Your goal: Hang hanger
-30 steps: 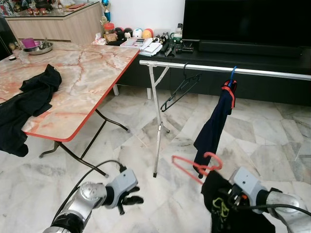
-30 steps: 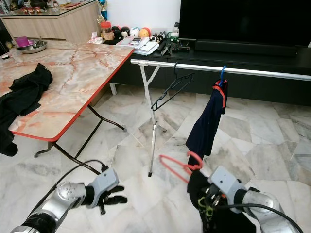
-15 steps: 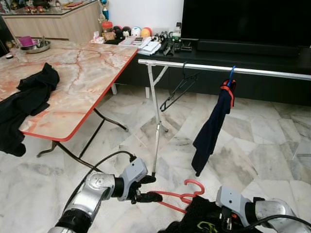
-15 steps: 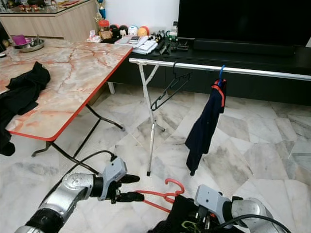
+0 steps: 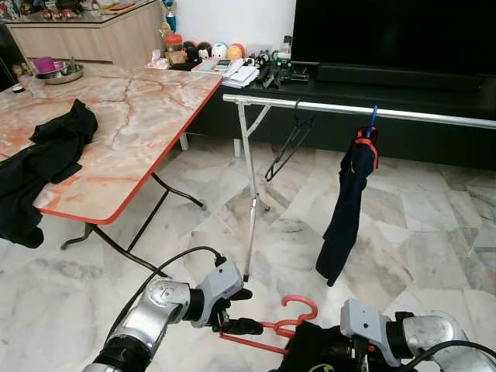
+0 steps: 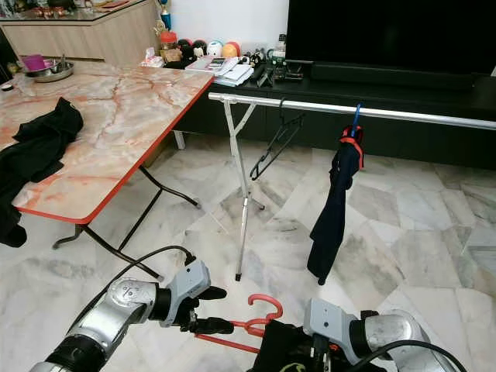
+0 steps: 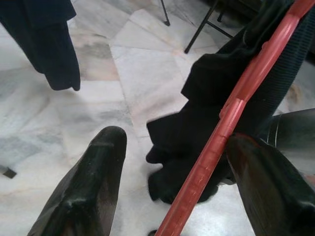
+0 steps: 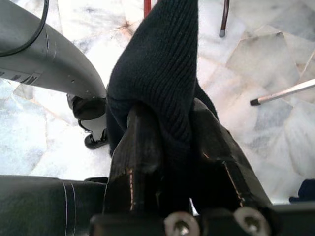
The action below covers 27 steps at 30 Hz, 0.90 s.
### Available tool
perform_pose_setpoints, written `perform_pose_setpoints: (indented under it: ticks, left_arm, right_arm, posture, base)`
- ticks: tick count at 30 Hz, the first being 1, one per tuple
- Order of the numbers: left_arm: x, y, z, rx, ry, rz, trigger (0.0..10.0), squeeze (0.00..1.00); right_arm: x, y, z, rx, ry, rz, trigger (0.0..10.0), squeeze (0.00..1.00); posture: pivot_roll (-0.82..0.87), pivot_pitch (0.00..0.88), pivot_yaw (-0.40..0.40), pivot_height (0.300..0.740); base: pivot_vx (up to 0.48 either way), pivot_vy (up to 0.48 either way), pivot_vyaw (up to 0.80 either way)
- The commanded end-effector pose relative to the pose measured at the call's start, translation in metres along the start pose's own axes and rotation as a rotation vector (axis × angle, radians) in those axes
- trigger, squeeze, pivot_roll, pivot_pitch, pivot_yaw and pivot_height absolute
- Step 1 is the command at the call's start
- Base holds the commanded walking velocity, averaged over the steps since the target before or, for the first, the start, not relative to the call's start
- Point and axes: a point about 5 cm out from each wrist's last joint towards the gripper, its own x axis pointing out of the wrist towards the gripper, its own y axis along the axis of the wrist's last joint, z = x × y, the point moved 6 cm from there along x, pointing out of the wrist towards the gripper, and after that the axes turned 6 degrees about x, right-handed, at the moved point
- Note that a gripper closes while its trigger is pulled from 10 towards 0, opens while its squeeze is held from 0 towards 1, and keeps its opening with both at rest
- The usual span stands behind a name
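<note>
Low before the drying rail (image 5: pixel 364 111), the right gripper (image 8: pixel 167 142) is clamped on a dark garment (image 5: pixel 318 353) draped over the red hanger (image 5: pixel 267 332); the left gripper (image 7: pixel 170 162), jaws apart, straddles its bar, seemingly to steady it.

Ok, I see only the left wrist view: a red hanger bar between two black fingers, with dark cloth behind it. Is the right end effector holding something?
Observer: Yes. The right end effector is shut on a dark knit garment.
Operator: And where is the rail for hanging?
Observer: The silver rail stands ahead of the robot, in front of the low black cabinet.
Operator: Is the rail free?
Observer: Not fully. A black hanger hangs empty on it, and a dark blue garment hangs to that hanger's right.
</note>
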Motion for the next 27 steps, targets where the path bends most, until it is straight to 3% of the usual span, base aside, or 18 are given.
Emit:
perform_pose_setpoints:
  ticks: [1,5,6,7,9,10,11,27]
  left_arm:
    - [0.003,0.004,0.005,0.014,-0.041,-0.005,10.0,0.00]
    - [0.003,0.005,0.010,0.003,-0.080,0.000,10.0,0.03]
    - [0.002,0.006,0.012,-0.003,-0.092,0.006,10.0,0.16]
    - [0.002,0.008,0.015,-0.002,-0.114,0.013,10.0,0.40]
    - [0.003,0.007,0.014,0.018,-0.109,0.000,10.0,0.35]
    - [0.004,0.006,0.014,0.027,-0.105,-0.008,10.0,0.14]
    - [0.006,0.006,0.015,0.030,-0.110,-0.011,10.0,0.00]
    - [0.020,0.012,0.030,0.029,-0.180,0.004,10.0,0.00]
  right_arm:
    - [0.003,0.014,-0.001,-0.056,0.019,0.045,10.0,0.00]
    - [0.006,0.016,-0.003,-0.056,0.027,0.054,10.0,0.00]
    - [0.007,0.016,-0.003,-0.057,0.028,0.056,10.0,0.00]
    - [0.008,0.017,-0.003,-0.063,0.030,0.056,10.0,0.00]
    - [0.009,0.018,-0.004,-0.066,0.036,0.063,10.0,0.00]
    - [0.009,0.020,-0.005,-0.066,0.039,0.071,10.0,0.00]
    - [0.009,0.024,-0.006,-0.070,0.049,0.086,10.0,0.00]
    - [0.009,0.032,-0.005,-0.090,0.062,0.118,10.0,0.00]
  posture:
    - [-0.02,0.051,0.024,0.740]
    - [-0.01,0.051,0.025,0.740]
    - [-0.01,0.051,0.026,0.740]
    - [-0.01,0.051,0.026,0.740]
    - [-0.01,0.050,0.026,0.740]
    - [-0.01,0.050,0.026,0.740]
    - [-0.01,0.050,0.027,0.740]
    - [-0.01,0.051,0.028,0.740]
  base:
    - [0.000,0.000,0.00]
    - [0.000,0.000,0.00]
    - [0.000,0.000,0.00]
    - [0.000,0.000,0.00]
    - [0.000,0.000,0.00]
    - [0.000,0.000,0.00]
    - [0.000,0.000,0.00]
    - [0.000,0.000,0.00]
